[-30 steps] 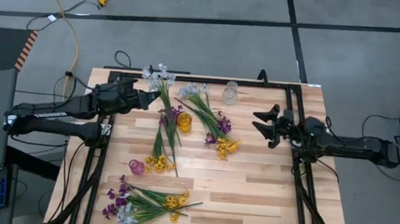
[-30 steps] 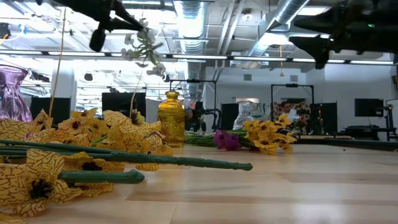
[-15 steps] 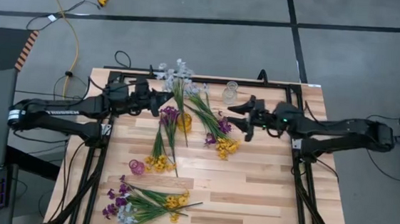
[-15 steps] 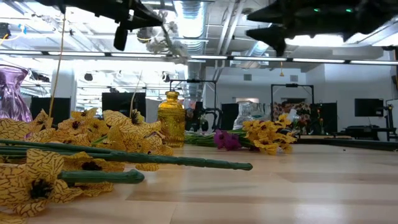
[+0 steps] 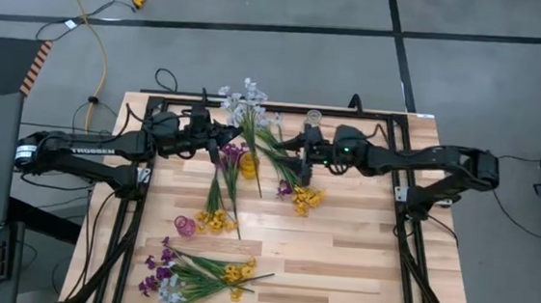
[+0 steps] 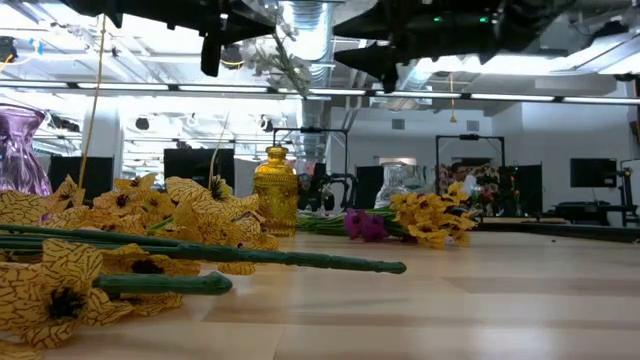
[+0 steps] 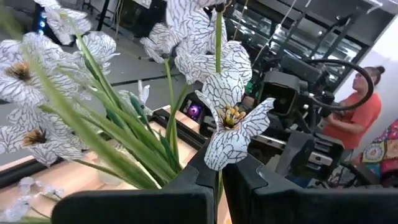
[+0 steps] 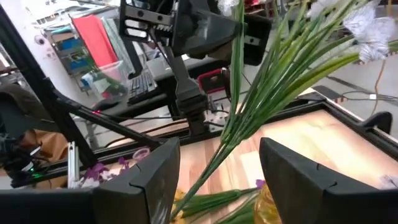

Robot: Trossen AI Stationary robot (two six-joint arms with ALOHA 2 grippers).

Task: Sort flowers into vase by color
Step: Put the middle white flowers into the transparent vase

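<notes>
My left gripper [image 5: 223,143] [image 7: 219,180] is shut on a white blossom spray [image 5: 244,99] [image 7: 225,118] and holds it above the table's far middle. In the low view the spray [image 6: 280,62] hangs high over the amber vase [image 6: 276,190] [image 5: 248,164]. My right gripper [image 5: 287,161] [image 8: 221,168] is open; its fingers point toward the spray's green stems [image 8: 239,127] without touching. The clear vase [image 5: 312,126] stands near the far edge, and the purple vase [image 5: 184,225] stands to the near left. My left gripper pinches the white spray's green stems [image 7: 217,163] between its two fingers, below the blossoms. The fingers come level from the table's left and lie across the stems. The spray is lifted clear, with its blossoms toward the far edge and its stem end [image 5: 252,191] toward the near side.
Mixed flower bunches lie on the table: one right of the amber vase [image 5: 289,167] with yellow blossoms [image 5: 305,199], one near the middle [image 5: 216,210], one at the near edge [image 5: 193,276]. A black frame [image 5: 398,123] rims the table. A person [image 7: 364,112] is beyond it.
My left gripper has carried the white spray toward the table's right, over the amber vase. My right gripper has reached far toward the table's left, from the right side toward the spray, and its open fingers are now nearing the stems.
</notes>
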